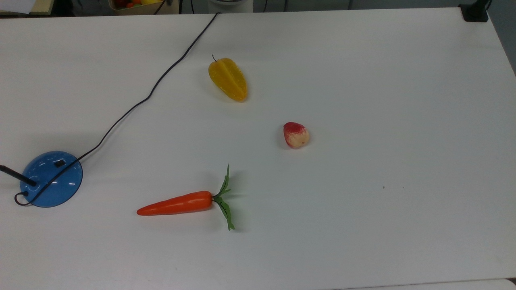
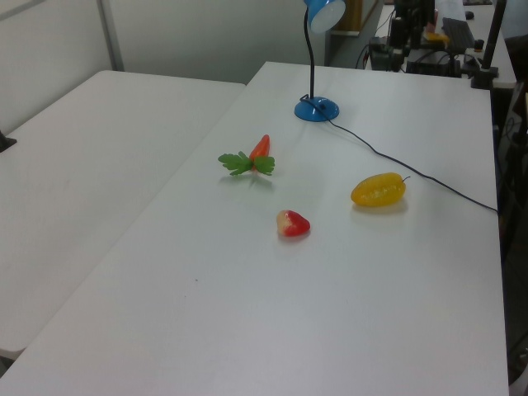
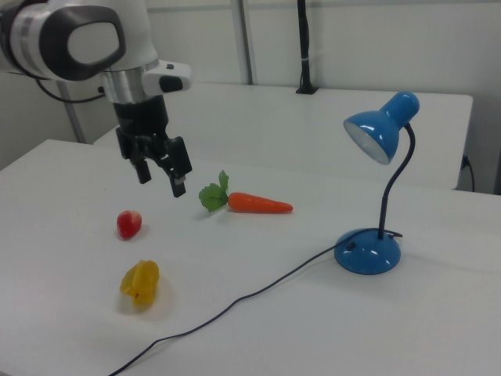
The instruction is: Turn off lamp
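Observation:
The lamp stands at the top view's left edge on a glossy blue dome base (image 1: 51,179), with a small black rocker switch (image 1: 59,163) on the dome. A thin black stem (image 1: 16,175) rises from the base, and a black cord (image 1: 133,105) runs to the table's far edge. In the left view the lamp base (image 2: 317,108) sits at the far end. In the right view the lamp (image 3: 368,251) has its blue shade (image 3: 380,133) tilted toward the table. My gripper (image 3: 161,180) hangs in the air far from the lamp, open and holding nothing.
On the white table (image 1: 383,225) lie an orange toy carrot (image 1: 177,203) with green leaves, a yellow starfruit (image 1: 228,79) and a small red-and-cream fruit (image 1: 296,134). The cord crosses the table's left half in the top view. A second white table (image 2: 74,148) adjoins in the left view.

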Controlling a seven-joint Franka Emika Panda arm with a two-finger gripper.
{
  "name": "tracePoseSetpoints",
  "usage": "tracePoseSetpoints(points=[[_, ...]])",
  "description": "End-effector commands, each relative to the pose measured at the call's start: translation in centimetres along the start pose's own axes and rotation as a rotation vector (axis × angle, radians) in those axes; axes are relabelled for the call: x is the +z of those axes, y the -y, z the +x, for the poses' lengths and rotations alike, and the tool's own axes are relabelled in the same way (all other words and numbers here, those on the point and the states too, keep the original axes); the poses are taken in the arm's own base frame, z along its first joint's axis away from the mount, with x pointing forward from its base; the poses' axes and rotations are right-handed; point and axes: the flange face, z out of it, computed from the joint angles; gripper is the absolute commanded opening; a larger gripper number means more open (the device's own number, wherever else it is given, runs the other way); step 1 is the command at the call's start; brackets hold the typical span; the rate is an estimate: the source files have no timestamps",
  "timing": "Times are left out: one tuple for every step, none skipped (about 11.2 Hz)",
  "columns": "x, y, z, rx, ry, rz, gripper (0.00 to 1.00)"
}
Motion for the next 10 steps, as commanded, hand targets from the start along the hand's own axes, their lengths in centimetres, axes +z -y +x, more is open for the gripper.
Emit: tracePoseSetpoints(points=[[0.7, -1.7, -0.7, -0.147, 0.019, 0.036, 1.0], [0.6, -2.0, -0.6, -0.148, 0.009, 0.043, 1.0], [0.7, -1.9, -0.3, -0.145, -0.004, 0.062, 1.0], [0.4, -2.8, -0.2, -0.116, -0.032, 0.082, 1.0], [0.2, -4.4, -0.4, -0.092, -0.034, 0.094, 1.0], [-0.4, -5.2, -0.4, -0.076, -0.048, 0.099, 1.0], [-0.4, -5.1, -0.3, -0.079, -0.047, 0.099, 1.0], [-0.4, -4.9, -0.2, -0.084, -0.048, 0.097, 1.0], [-0.4, -4.9, -0.2, -0.082, -0.046, 0.098, 1.0], [-0.5, -5.1, -0.4, -0.079, -0.048, 0.098, 1.0]])
